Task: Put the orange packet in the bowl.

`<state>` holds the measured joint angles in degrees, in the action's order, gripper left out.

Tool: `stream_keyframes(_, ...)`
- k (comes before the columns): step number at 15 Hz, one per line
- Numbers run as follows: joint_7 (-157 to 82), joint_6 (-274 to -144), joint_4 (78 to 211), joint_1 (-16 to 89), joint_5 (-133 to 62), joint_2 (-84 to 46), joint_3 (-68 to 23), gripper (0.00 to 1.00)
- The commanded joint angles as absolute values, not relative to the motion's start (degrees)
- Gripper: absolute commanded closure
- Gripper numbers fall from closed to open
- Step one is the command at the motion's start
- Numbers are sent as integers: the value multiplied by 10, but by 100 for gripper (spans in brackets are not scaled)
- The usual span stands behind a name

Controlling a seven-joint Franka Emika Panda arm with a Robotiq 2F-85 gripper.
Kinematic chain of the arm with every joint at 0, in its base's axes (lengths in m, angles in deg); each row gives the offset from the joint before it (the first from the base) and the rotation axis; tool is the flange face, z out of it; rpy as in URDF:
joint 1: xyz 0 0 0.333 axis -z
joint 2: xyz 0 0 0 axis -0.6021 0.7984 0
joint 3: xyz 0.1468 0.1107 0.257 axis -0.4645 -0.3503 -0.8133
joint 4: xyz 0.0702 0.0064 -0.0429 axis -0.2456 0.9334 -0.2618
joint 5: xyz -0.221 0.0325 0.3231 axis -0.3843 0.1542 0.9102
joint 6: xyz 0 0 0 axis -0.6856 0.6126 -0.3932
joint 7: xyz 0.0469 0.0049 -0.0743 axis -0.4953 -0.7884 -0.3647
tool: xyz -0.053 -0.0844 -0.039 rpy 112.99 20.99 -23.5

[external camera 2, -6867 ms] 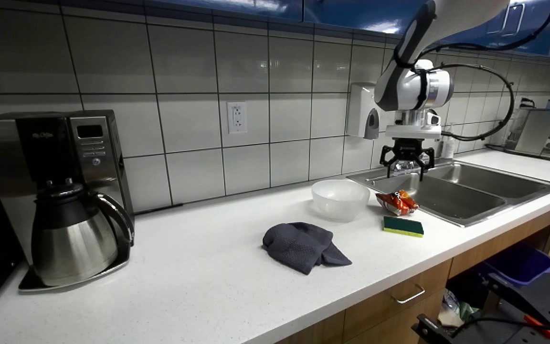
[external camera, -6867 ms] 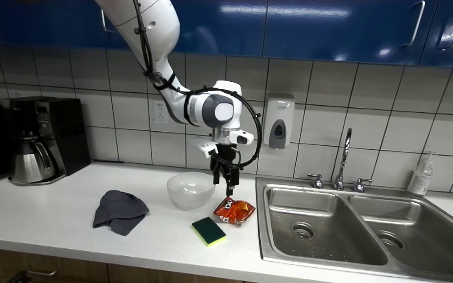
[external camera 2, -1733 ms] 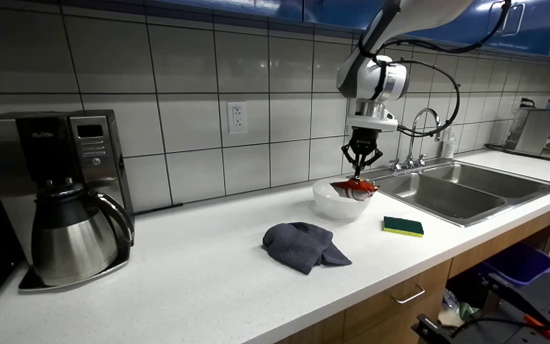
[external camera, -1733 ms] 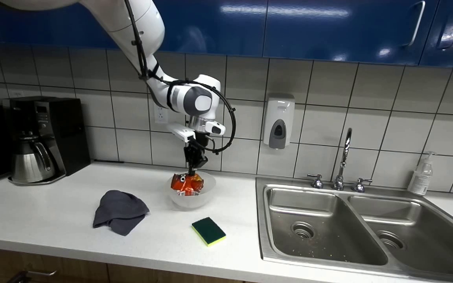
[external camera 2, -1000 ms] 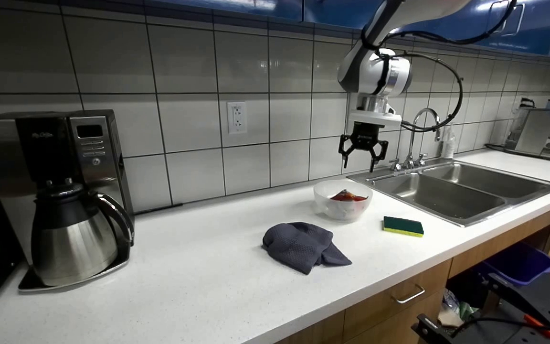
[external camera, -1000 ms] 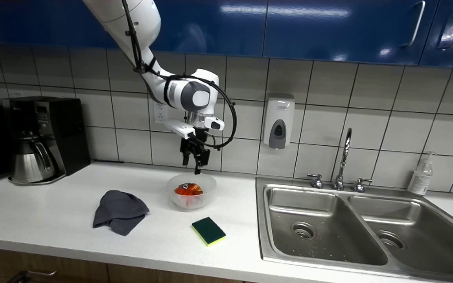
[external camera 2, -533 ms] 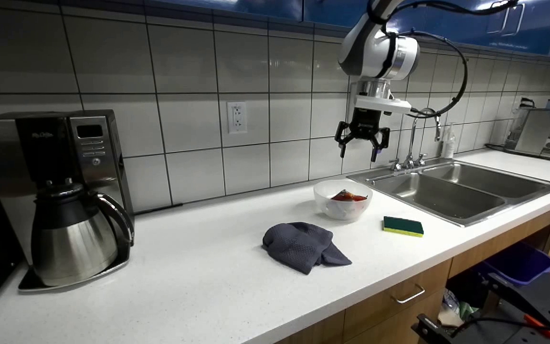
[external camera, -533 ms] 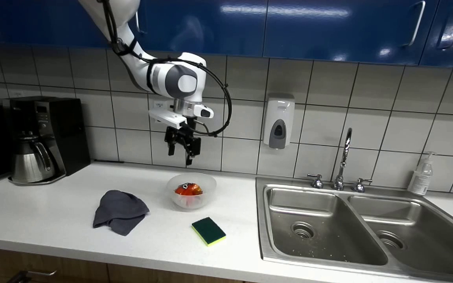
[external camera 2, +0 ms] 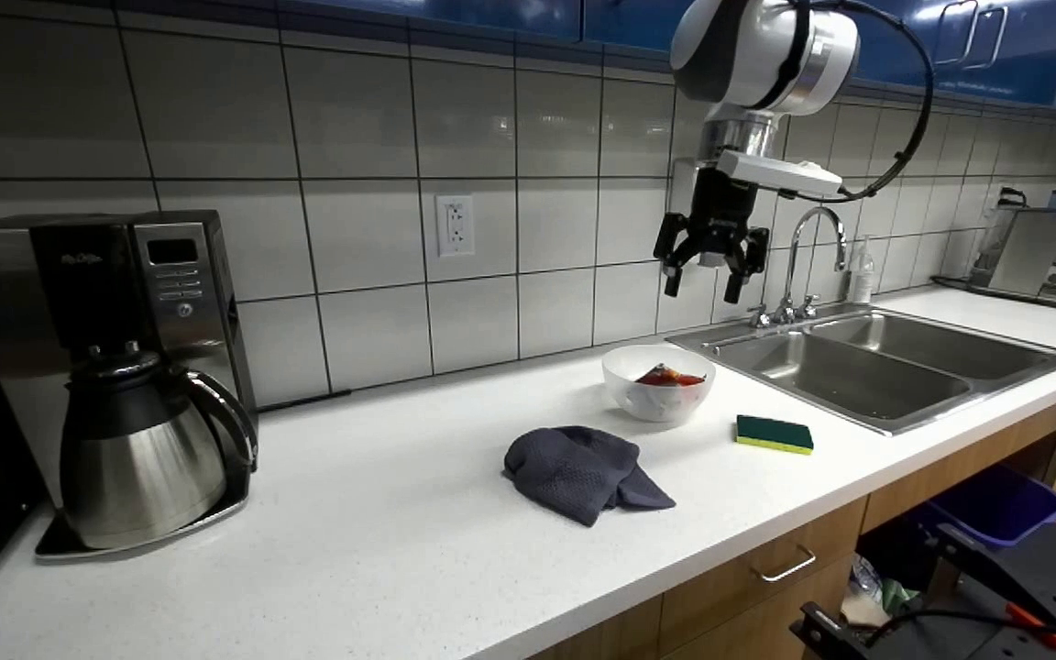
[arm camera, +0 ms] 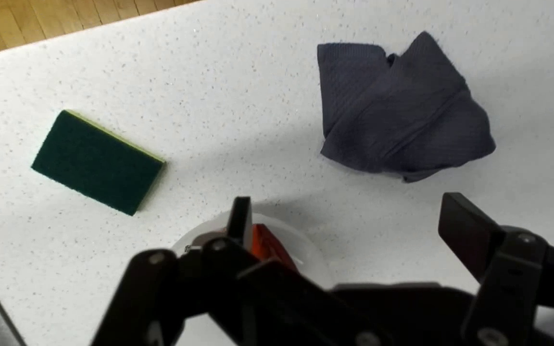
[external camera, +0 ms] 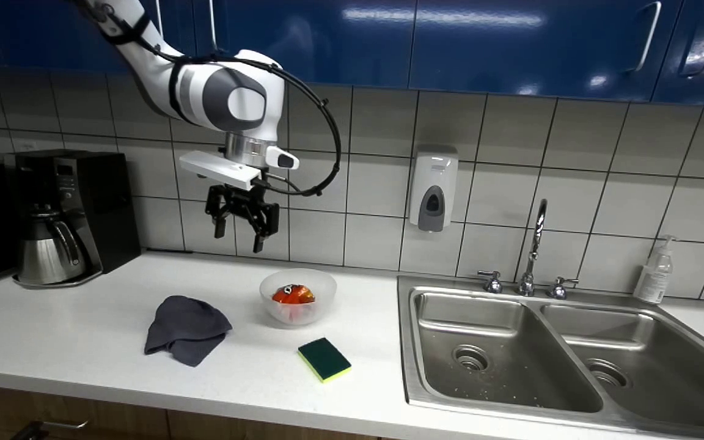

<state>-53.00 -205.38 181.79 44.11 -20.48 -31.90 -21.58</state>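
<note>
A: Which way is the orange packet [external camera: 293,295] from the gripper [external camera: 239,237] in an exterior view?

B: Between four and five o'clock, lower down and well apart — it lies inside the bowl [external camera: 321,305]. In the wrist view it's toward eight, partly behind a jaw.

A: Is anything held?

B: No. In both exterior views the jaws stand wide apart with nothing between them, above the rim, touching neither bowl nor packet.

A: And the packet's long axis?

B: Can't tell; the frosted wall blurs its lower part. What shows runs roughly nine to three in both exterior views.

A: So next?

B: I'd call the placing done — a retreat toward ten or eleven in an exterior view, directly away from the packet [external camera: 293,295], would suit.
</note>
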Motion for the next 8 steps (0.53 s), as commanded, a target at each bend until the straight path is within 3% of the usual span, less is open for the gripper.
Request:
stream_keyframes(1,-583,-2065,1930,431,-225,-445,-219,0)
stream_keyframes(5,-598,-2048,2021,410,-261,-568,-221,0)
stream_keyframes(6,-584,-2051,1959,409,-244,-486,-210,0)
stream_keyframes(8,-584,-2051,1996,400,-254,-534,-210,0)
